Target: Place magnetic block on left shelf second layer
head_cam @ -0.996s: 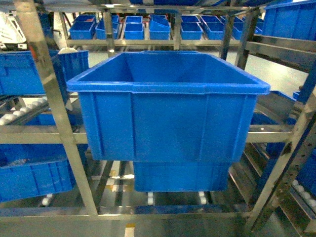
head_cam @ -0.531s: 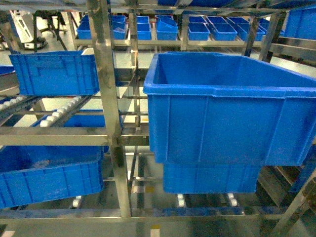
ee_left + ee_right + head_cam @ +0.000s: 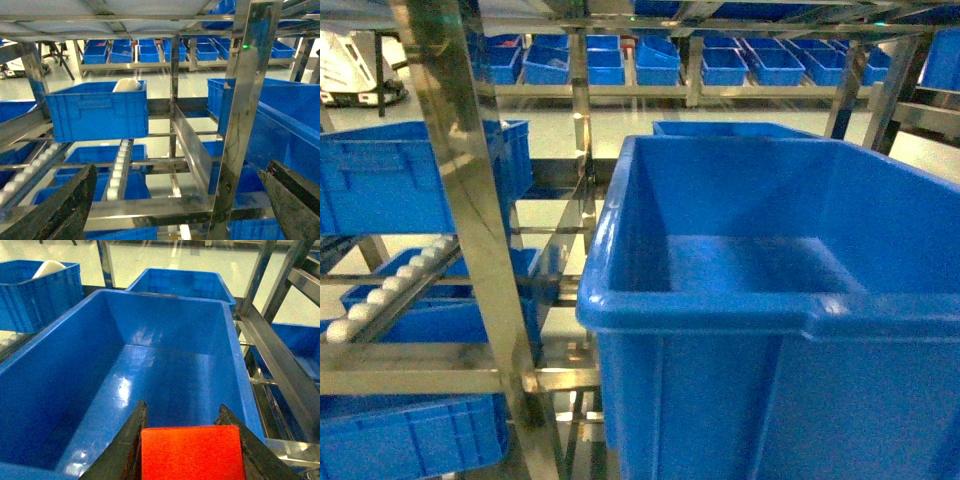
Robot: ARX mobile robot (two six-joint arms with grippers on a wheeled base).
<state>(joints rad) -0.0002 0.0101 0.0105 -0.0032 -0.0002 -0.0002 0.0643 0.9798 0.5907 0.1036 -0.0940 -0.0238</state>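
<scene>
The red block (image 3: 189,451) is clamped tight in the right claw (image 3: 186,440) just above the near rim of the big blue bin (image 3: 150,365), the left claw (image 3: 170,200) is spread apart, and the block should be lowered gently before being let go.

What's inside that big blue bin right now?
Nothing shows inside the large blue bin: its floor looks bare and glossy. The right gripper holds the red magnetic block above the near edge, hiding that strip of floor; the head view shows none of it either.
</scene>
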